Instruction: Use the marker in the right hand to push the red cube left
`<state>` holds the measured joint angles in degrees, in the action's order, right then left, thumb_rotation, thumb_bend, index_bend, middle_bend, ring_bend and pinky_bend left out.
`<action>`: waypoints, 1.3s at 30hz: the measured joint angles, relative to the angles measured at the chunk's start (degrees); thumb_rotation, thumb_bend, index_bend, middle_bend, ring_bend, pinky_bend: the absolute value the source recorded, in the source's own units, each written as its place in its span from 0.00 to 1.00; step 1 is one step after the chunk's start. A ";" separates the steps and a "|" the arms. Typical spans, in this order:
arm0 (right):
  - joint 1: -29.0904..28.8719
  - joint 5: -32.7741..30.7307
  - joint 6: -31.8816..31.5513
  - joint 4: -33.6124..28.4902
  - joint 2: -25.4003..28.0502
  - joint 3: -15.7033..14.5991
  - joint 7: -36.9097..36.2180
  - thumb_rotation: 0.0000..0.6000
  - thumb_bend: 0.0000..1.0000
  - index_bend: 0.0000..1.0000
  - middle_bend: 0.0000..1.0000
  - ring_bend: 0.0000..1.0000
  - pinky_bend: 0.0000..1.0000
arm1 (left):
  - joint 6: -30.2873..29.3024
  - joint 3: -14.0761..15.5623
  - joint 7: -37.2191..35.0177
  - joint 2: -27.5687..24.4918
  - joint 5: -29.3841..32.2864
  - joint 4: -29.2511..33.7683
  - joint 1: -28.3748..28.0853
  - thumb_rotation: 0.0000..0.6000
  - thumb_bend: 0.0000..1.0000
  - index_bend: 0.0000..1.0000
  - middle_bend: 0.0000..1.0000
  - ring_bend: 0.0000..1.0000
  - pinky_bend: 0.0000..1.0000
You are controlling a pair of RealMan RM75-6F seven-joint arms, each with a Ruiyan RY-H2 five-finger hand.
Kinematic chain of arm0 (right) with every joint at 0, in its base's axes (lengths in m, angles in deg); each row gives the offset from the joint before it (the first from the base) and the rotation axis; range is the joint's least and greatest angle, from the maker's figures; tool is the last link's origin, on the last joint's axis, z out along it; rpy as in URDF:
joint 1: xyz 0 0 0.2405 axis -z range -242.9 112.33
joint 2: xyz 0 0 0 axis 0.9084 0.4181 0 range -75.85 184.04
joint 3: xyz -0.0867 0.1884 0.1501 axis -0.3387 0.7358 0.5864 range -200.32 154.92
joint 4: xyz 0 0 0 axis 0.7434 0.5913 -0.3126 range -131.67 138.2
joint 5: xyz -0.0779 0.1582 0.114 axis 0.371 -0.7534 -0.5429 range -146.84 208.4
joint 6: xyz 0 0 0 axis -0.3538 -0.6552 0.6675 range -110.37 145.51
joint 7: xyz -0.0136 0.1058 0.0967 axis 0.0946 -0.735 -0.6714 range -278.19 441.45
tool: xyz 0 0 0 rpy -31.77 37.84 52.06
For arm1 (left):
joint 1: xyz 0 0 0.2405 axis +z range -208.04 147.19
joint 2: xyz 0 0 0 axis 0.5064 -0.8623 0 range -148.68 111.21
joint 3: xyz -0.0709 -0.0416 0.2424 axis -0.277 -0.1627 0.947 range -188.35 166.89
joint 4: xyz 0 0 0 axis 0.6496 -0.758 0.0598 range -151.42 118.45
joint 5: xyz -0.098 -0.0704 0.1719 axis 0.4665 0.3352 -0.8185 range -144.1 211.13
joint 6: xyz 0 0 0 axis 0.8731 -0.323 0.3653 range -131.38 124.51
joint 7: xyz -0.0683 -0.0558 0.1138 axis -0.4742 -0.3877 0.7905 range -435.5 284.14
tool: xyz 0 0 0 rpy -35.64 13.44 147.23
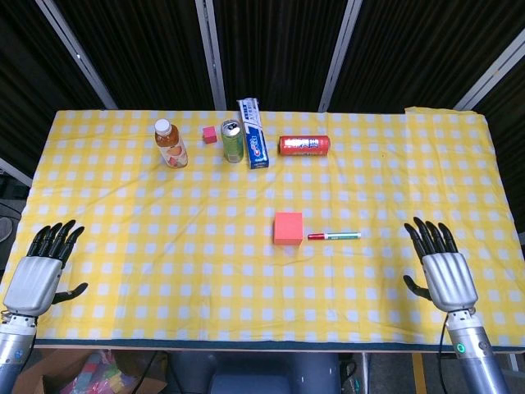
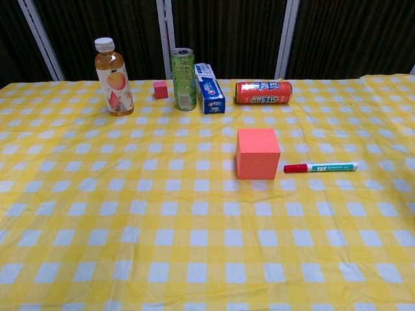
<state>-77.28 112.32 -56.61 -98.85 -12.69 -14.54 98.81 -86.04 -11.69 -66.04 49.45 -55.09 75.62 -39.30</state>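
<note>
A red cube (image 1: 288,227) (image 2: 257,153) rests near the middle of the yellow checked cloth. Just right of it lies a white marker (image 1: 334,236) (image 2: 320,168), red cap toward the cube, held by nothing. My right hand (image 1: 440,273) hovers open over the cloth's front right part, well right of the marker and a little nearer, fingers spread. Over the front left corner, my left hand (image 1: 39,275) is open too. The chest view shows neither hand.
Along the back stand a juice bottle (image 1: 171,144), a small pink cube (image 1: 210,134), a green can (image 1: 232,141), a toothpaste box (image 1: 253,133) and a red can (image 1: 304,145) lying on its side. The table's front edge (image 1: 246,345) runs close below both hands.
</note>
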 measured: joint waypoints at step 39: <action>-23.34 -34.85 16.55 21.77 -25.44 7.27 13.59 1.00 0.30 0.35 0.09 0.00 0.00 | 2.59 0.22 -2.93 -1.43 1.39 1.04 -0.86 1.00 0.00 0.00 0.00 0.00 0.00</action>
<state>-100.63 77.47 -40.07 -77.09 -38.13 -7.27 112.40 -83.45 -11.47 -68.97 48.02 -53.70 76.66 -40.16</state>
